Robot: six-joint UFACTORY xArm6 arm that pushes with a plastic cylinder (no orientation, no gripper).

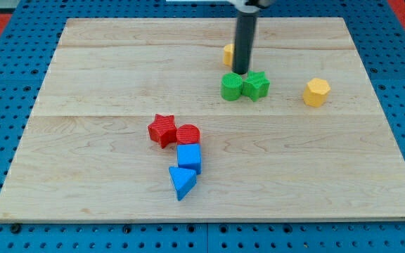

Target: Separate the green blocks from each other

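Two green blocks sit side by side and touching, right of the board's middle: a green cylinder [231,86] on the left and a green star [256,85] on the right. My tip [241,72] stands just above the seam between them, at their top edge, close to both. The rod rises straight up from there and hides part of a yellow block [228,53] behind it.
A yellow hexagonal block [316,92] lies to the right of the green pair. A red star [162,130] and red cylinder [188,135] touch at lower centre, with a blue cube [189,158] and blue triangle [181,181] just below them. All rest on the wooden board [83,84].
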